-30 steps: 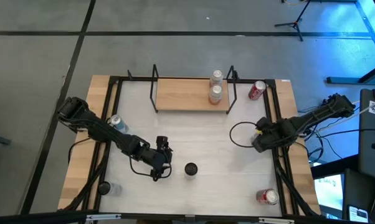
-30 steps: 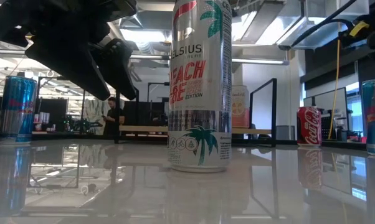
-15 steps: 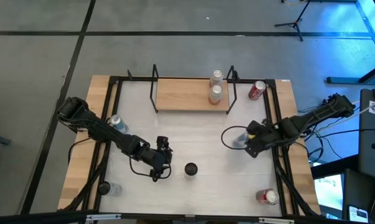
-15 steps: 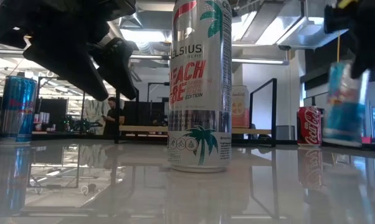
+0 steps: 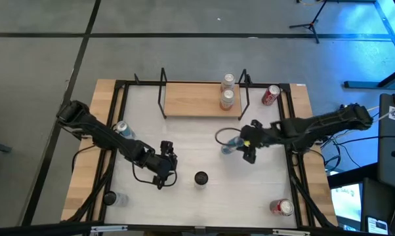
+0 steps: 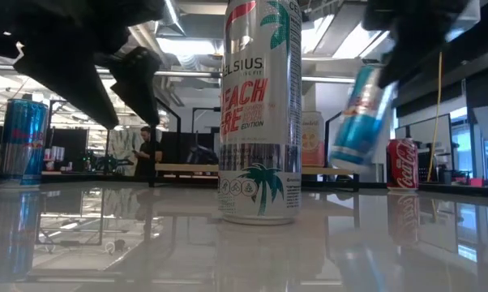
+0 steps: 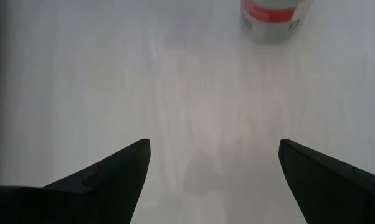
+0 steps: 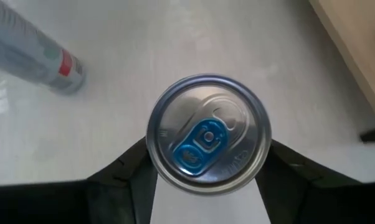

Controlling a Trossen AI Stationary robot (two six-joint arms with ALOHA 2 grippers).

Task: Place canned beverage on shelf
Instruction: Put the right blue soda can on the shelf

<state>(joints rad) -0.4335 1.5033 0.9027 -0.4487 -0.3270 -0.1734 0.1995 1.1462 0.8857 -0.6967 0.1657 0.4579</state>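
My right gripper (image 5: 239, 145) is shut on a blue and silver can (image 5: 230, 145) in front of the shelf's right end; the low view shows this can (image 6: 359, 118) tilted in the air. The shelf (image 5: 191, 99), a light-wood board with black rod uprights, stands at the table's far side with two silver cans (image 5: 227, 98) on its right end. My left gripper (image 5: 170, 165) hovers open left of a tall white can (image 6: 260, 113) that stands on its base at the table's near middle. My right gripper pinches the blue can between its two fingers (image 8: 128, 165), on opposite sides of its wall (image 8: 151, 163) just under the top rim. The fingers slant down along the can from the table's right. The can is lifted clear and tilted, its lid (image 8: 208, 134) facing the wrist.
A red cola can (image 5: 270, 95) stands right of the shelf. A blue can (image 5: 122, 129) stands by the left arm. More cans stand at the near right (image 5: 281, 207) and near left (image 5: 112, 196) corners. A black frame (image 5: 119, 85) runs around the table.
My right gripper has lifted the blue can off the table at the right edge and carried it toward the table's middle, in front of the shelf. Its wrist has turned, and the can, upright before, now hangs tilted.
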